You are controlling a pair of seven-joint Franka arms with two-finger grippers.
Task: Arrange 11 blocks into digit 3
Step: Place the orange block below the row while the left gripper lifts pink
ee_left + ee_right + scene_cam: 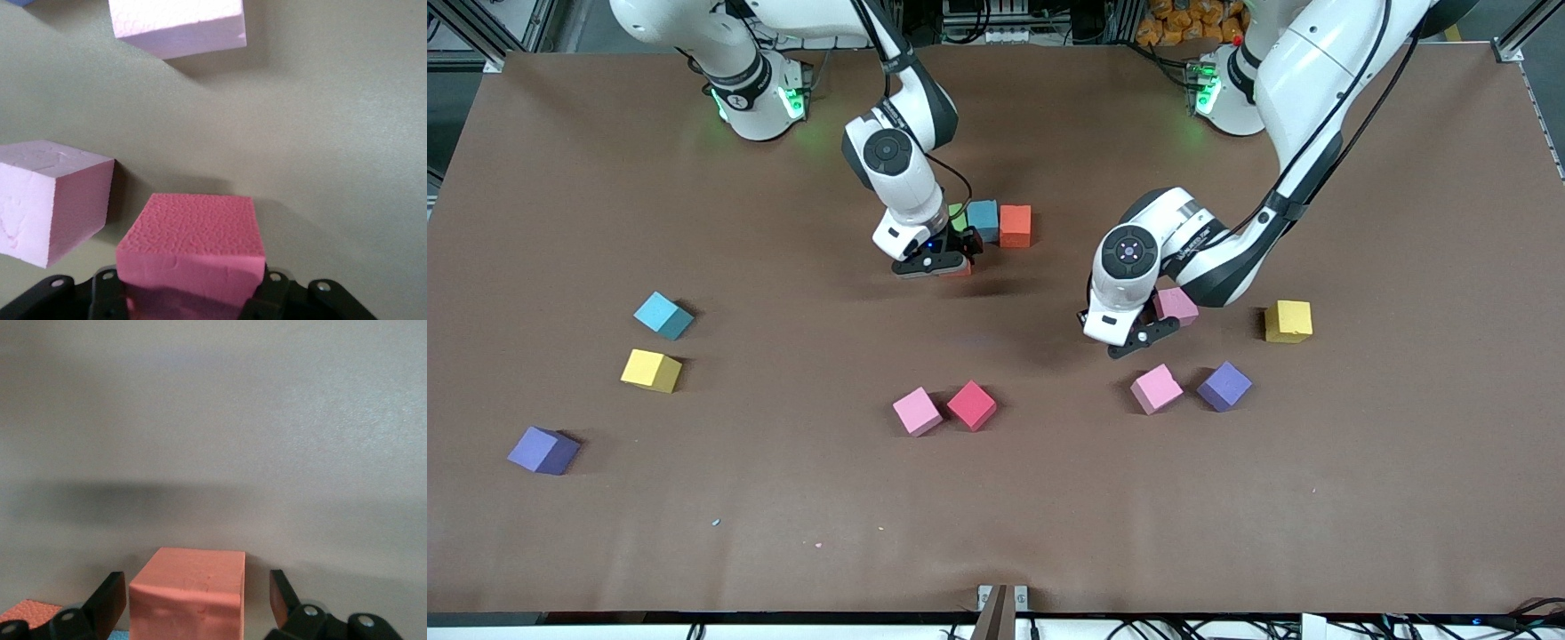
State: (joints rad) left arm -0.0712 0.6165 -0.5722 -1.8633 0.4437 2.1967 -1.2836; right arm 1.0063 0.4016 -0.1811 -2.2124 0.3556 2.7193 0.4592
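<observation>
The brown table [996,533] carries everything. Two white arms reach out over it from their bases: the right arm [898,169] comes down toward the middle, and the left arm [1227,249] bends low near its own end.

The right gripper [938,264] sits at the table surface just in front of a short row of blocks, which is all there is of the digit 3. Its fingers [110,600] stand spread apart with clear gaps on both sides of an orange block [188,593] resting on the table between them, so it grips nothing. That row holds a green block [958,216], a blue block [983,220] and a second orange block [1015,225], side by side and touching.

The left gripper [1152,333] hangs above the table, clamped on a pink block [193,250] with a finger pressed to each side; in the front view this held block [1176,305] is hidden behind the gripper.

Loose blocks lie scattered nearer the front camera. Toward the left arm's end: a yellow block [1288,321], a purple block [1224,386] and a pale pink block [1156,388] just beside it. In the middle: a pink block [917,411] touching a red block [971,405]. Toward the right arm's end: a light blue block [663,315], a yellow block [651,370] near it, and a purple block [543,450] nearest the camera
</observation>
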